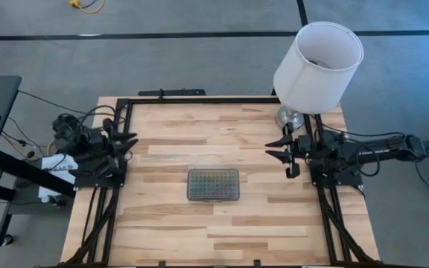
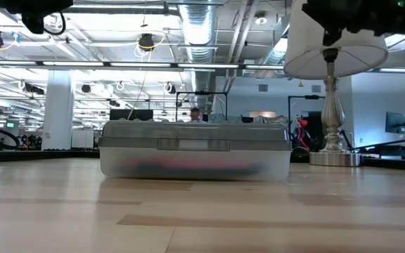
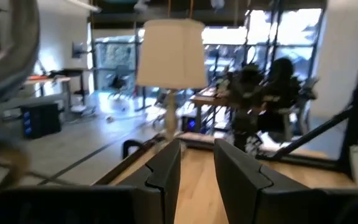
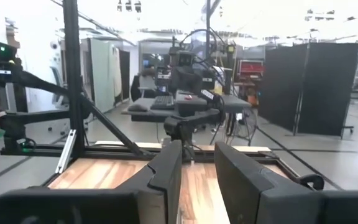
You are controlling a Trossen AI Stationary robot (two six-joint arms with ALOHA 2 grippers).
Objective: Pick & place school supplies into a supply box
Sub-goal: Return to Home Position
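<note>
The supply box [image 1: 213, 184], a small clear case with a dotted lid, lies flat and closed at the middle of the wooden table. In the low view the supply box [image 2: 195, 151] shows blurred pink and dark school supplies [image 2: 188, 166] through its wall. My left gripper [image 1: 130, 141] is raised at the table's left edge, pointing level toward the right. My right gripper [image 1: 272, 150] is raised at the right edge, pointing level toward the left. Both are open with nothing between the fingers, as their own wrist views show [image 3: 197, 168] [image 4: 197, 168], and both are well clear of the box.
A lamp with a white shade [image 1: 319, 63] stands on its silver base [image 1: 289, 117] at the table's far right corner, just behind my right arm. A black frame [image 1: 199, 100] runs along the table's far edge and sides. Bare wood surrounds the box.
</note>
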